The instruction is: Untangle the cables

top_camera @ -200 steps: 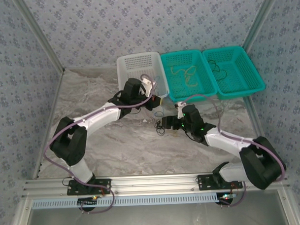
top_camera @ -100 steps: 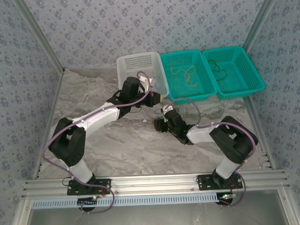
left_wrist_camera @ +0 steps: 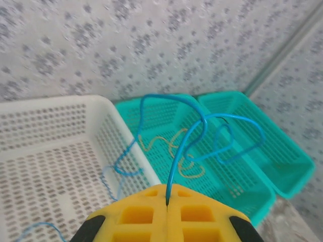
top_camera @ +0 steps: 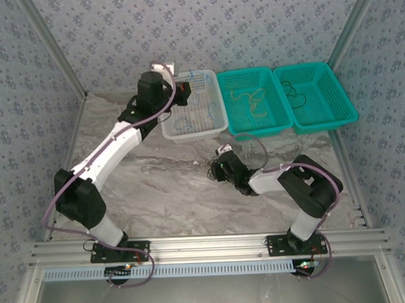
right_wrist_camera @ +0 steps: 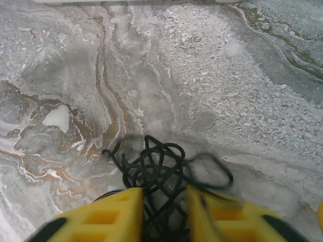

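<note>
On the veined marble table [top_camera: 157, 186], papered walls [top_camera: 185, 26] around, left claw [left_wrist_camera: 167, 190] pinches blue cable [left_wrist_camera: 169, 95], right claw [right_wrist_camera: 164, 197] sits open around black tangle [right_wrist_camera: 159, 164].

Left wrist view: the blue cable [left_wrist_camera: 202, 121] vanishes at its near end into the closed seam of the left hand [left_wrist_camera: 167, 194]; the white basket [left_wrist_camera: 60, 108] is cut off by the left and lower edges. Right wrist view: the black cable [right_wrist_camera: 156, 169] runs out of sight between the fingers of the right hand [right_wrist_camera: 164, 194], its right loop blurred, and contact cannot be determined. From above, that tangle shows at the right hand's fingers.
</note>
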